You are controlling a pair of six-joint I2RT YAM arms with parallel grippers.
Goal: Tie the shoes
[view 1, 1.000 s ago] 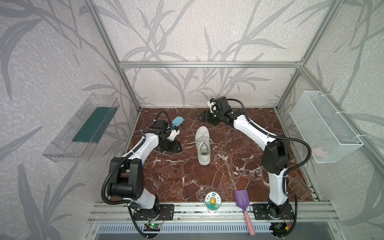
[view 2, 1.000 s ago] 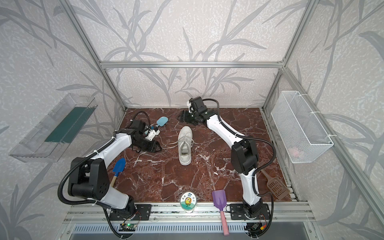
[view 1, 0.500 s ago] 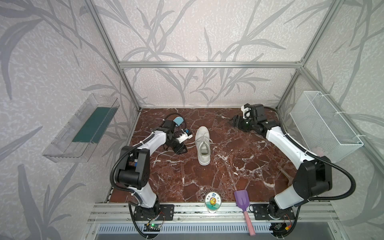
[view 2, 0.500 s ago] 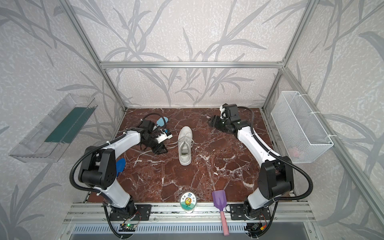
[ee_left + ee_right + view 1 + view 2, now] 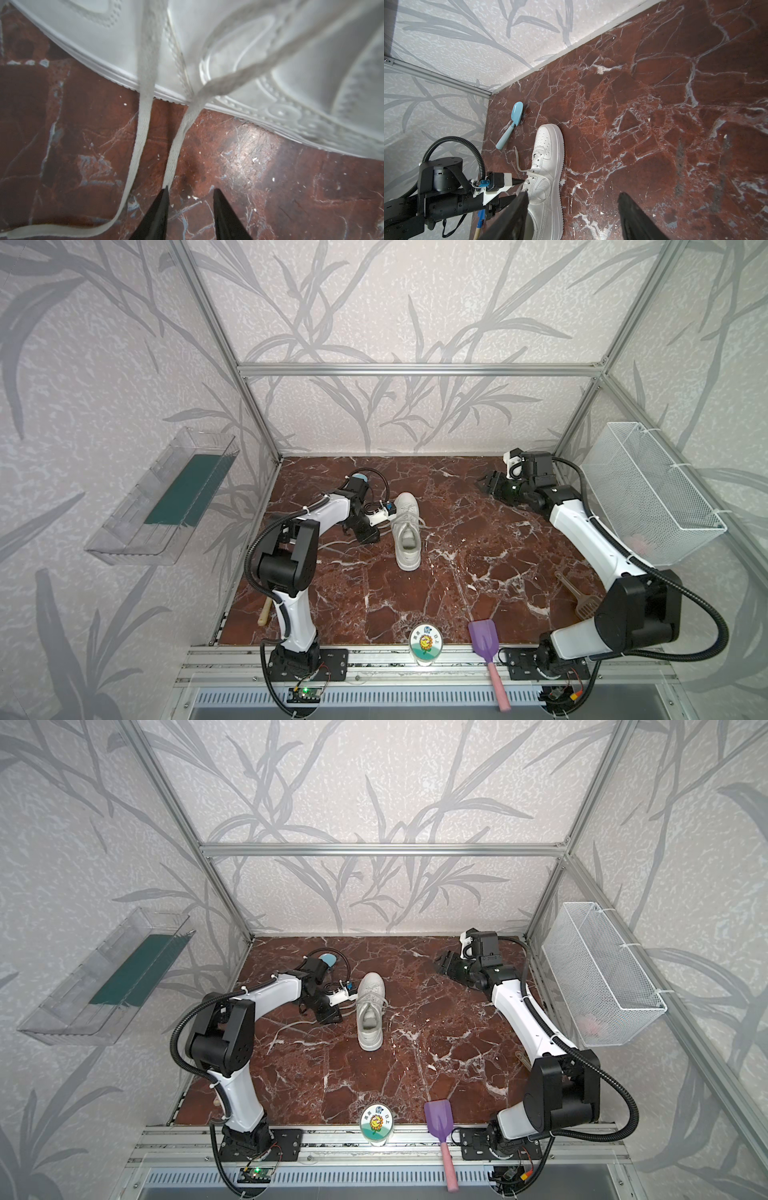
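The shoes show as one white sneaker (image 5: 406,537) (image 5: 370,1017) on the red marble floor, toe toward the back wall. My left gripper (image 5: 375,537) (image 5: 333,1016) is low beside its left flank. In the left wrist view the left gripper (image 5: 190,189) stands open just above the floor, short of the sole (image 5: 116,72). One flat white lace (image 5: 177,137) runs down to one black fingertip (image 5: 165,193); another lace (image 5: 143,108) curves off past it. Nothing lies between the jaws. My right gripper (image 5: 484,483) (image 5: 574,194) hangs open and empty at the back right, far from the sneaker (image 5: 548,176).
A light blue scoop (image 5: 512,120) lies behind the left arm. A purple scoop (image 5: 482,641) and a round sticker-topped jar (image 5: 424,645) sit at the front edge. A brown scoop (image 5: 577,597) lies at right. A wire basket (image 5: 648,493) and a clear tray (image 5: 166,497) hang on the side walls.
My right arm has swung from behind the sneaker out to the back right. My left gripper has moved right, up to the sneaker's side, and its jaws have narrowed.
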